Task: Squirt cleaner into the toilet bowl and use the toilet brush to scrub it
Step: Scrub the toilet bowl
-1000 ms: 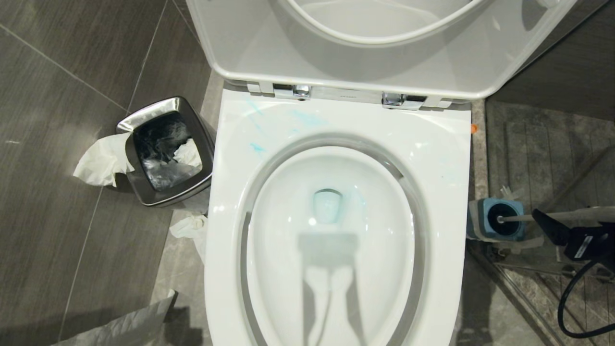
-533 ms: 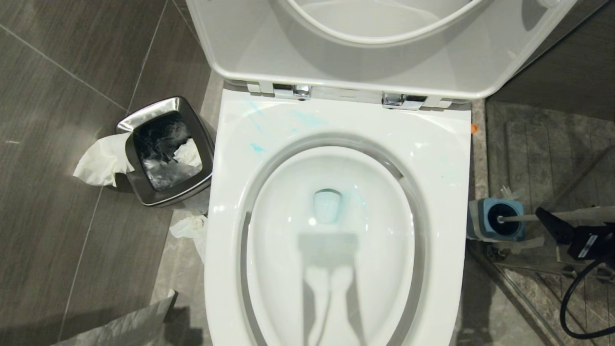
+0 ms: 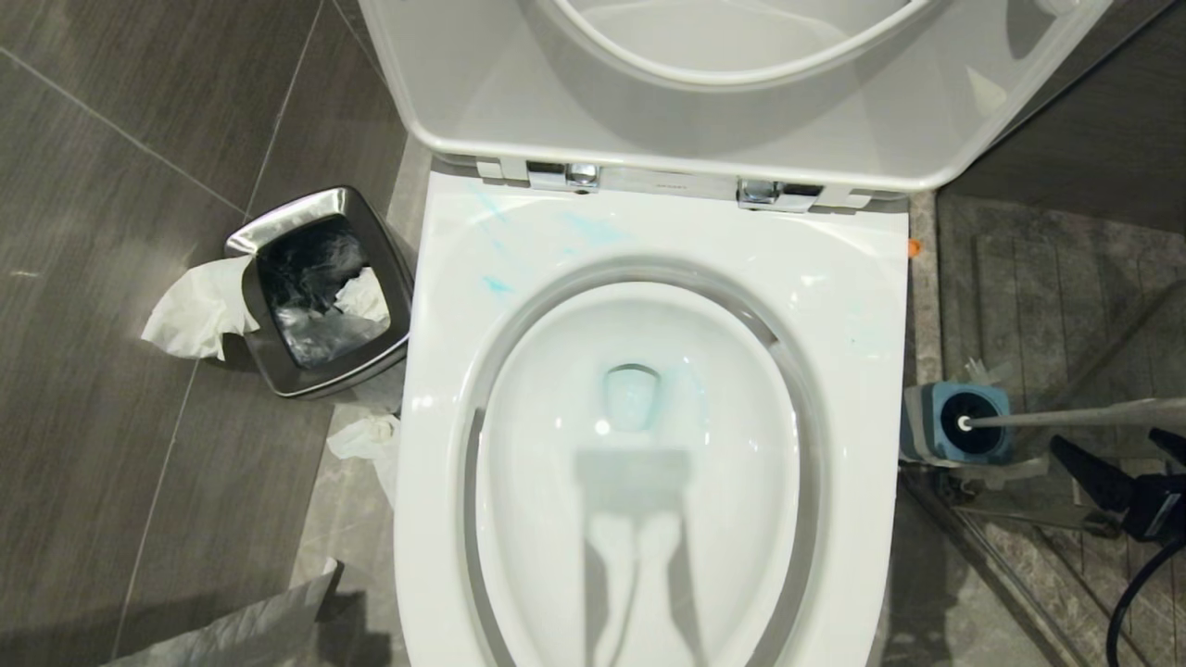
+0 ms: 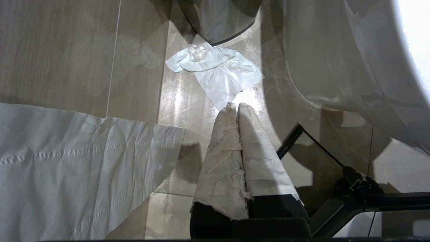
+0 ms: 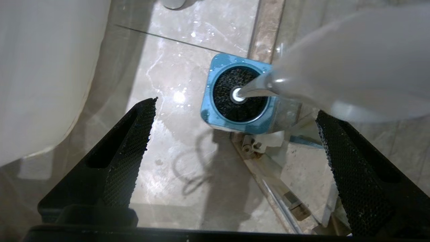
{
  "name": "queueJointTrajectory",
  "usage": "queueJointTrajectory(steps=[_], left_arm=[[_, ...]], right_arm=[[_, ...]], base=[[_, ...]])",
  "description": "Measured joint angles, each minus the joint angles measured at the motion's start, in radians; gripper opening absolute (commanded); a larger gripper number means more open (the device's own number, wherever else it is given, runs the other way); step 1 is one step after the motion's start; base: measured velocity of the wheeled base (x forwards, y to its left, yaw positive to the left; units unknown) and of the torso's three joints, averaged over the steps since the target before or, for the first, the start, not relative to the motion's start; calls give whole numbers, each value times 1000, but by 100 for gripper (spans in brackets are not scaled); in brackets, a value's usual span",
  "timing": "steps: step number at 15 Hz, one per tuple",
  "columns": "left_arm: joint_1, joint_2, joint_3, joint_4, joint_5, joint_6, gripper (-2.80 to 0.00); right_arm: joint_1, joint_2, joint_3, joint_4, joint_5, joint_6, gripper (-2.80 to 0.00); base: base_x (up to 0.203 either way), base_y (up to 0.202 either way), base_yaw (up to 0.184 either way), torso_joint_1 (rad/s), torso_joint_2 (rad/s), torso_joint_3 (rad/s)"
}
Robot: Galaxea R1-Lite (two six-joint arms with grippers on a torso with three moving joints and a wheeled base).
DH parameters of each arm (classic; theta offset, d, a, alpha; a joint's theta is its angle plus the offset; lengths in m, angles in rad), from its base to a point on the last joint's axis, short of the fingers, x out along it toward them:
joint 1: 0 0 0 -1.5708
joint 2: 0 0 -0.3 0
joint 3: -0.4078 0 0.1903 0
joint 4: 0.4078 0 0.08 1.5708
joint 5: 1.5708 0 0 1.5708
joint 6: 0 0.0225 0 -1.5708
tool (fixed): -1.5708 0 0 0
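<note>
Glossy white ceramic fills the head view: the toilet bowl (image 3: 649, 445) is a smooth oval, its seat and lid (image 3: 732, 102) tipped up at the back on two chrome hinges. Pale blue smears streak the flat rim behind the opening.

On the robot's right, beside the toilet, the toilet brush (image 3: 1066, 417) sits in its holder (image 3: 954, 424), a square blue-and-grey box with rounded corners. In the right wrist view the round black bristle head (image 5: 235, 94) fills the holder's circular well, and the white handle (image 5: 336, 67) rises from its centre as a broad blurred shape close to the camera. The right gripper (image 5: 231, 148) hangs above the holder with its jaws spread wide and nothing between them; the black fingers (image 5: 127, 148) are wedge-shaped with a fine knurled grid on the inner faces. The handle passes near one finger; contact cannot be told.

The left gripper (image 4: 234, 109) points at the polished stone floor beside the toilet's curved base, its two fingers pressed together, each wrapped in wrinkled white paper. A crumpled tissue (image 4: 215, 72) lies on the floor just beyond its tips, and a creased paper sheet (image 4: 67, 161) spreads out to one side.

A small square steel bin (image 3: 320, 287) with a dark liner stands on the toilet's other side, white tissue draped over its edge.
</note>
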Motion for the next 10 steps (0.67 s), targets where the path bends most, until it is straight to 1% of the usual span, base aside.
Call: queueJointTrajectory(steps=[3,7,10], left_arm=[[1,0,0,0,-1,0,-280],[0,0,0,0,0,-1,-280],[1,0,0,0,-1,0,-280]], right_arm=[[-5,47,11,-61,10,-19,0],[-5,111,-10,-68,13,-51,0],[-4,144,-64,-72,14,-64,0]], base=[[0,0,0,0,0,0],[0,0,0,0,0,0],[0,0,0,0,0,0]])
